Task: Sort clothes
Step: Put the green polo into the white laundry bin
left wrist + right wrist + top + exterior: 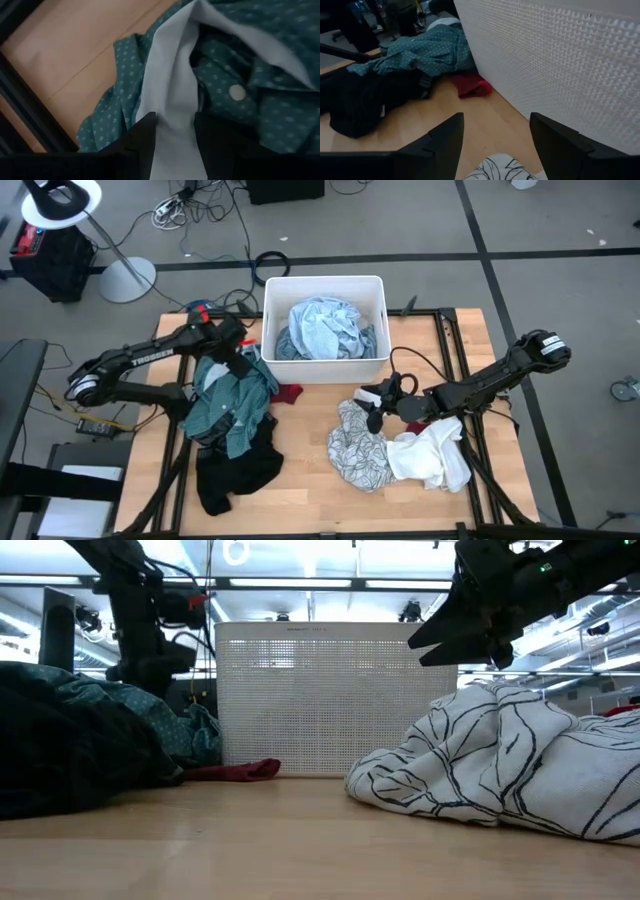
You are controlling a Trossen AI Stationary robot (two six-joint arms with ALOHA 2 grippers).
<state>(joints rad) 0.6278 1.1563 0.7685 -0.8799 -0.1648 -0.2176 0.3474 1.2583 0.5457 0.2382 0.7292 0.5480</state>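
A teal shirt with small pale dots (232, 408) lies in a heap on the table's left side, partly over a black garment (235, 465). My left gripper (232, 360) is part open over the teal shirt near its far end. A small red piece (288, 393) lies against the white bin's near wall. A blue-grey striped shirt (325, 328) lies in the bin (375, 285). My right gripper (375, 408) is open and empty just above the far left edge of the white black-lined cloth (360, 448). A plain white garment (432, 455) lies to the right of that cloth. My left gripper has the teal shirt's pale inner band (172, 107) between its two parted fingers (142, 137). The fingers come from above, pointing down. The band runs on from between them, next to a pale button (236, 92). The shirt lies slack on the table.
The white perforated bin (320, 700) stands at the table's far middle, between the two arms. Bare wood shows in the middle near part of the table (300, 480). Black frame rails (450, 320) edge the table. Cables and a lamp stand lie on the floor beyond.
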